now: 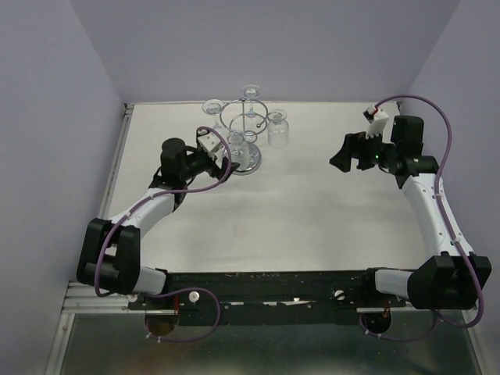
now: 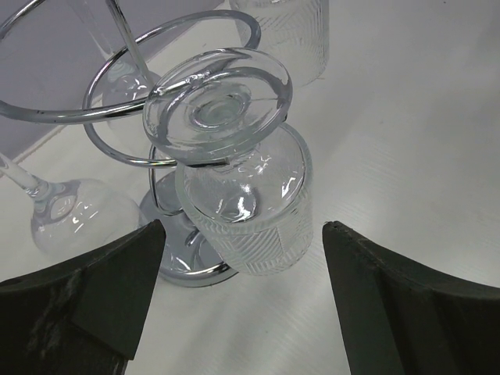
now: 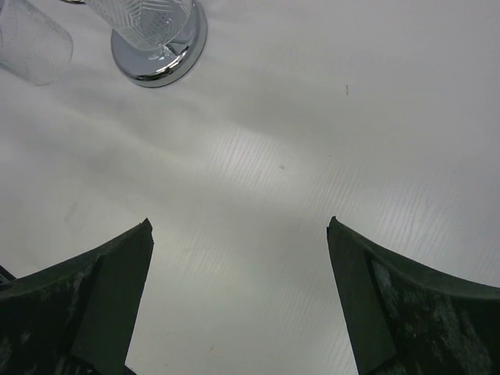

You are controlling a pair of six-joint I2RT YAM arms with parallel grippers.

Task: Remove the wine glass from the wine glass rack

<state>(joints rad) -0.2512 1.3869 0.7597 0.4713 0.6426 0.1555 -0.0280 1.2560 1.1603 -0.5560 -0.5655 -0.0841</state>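
Hanging bowl-down by its foot from a small ring, the wine glass [image 2: 248,211] is being carried by the wine glass rack [image 1: 251,164], which is standing on the white table [image 1: 312,226] toward the far edge, left of centre. The ribbed bowl is being seen just in front of the rack's mirrored base. The left gripper [image 1: 224,162] is being held level with that bowl, its jaws spread wide. One dark finger [image 2: 101,289] is showing on either side, and a gap is showing between each finger and the glass, so nothing is being gripped. Three other glasses [image 1: 278,129] are being carried on further rings. The right gripper [image 3: 240,223] is being held well apart from the rack, over bare table, its jaws likewise wide and grasping nothing.
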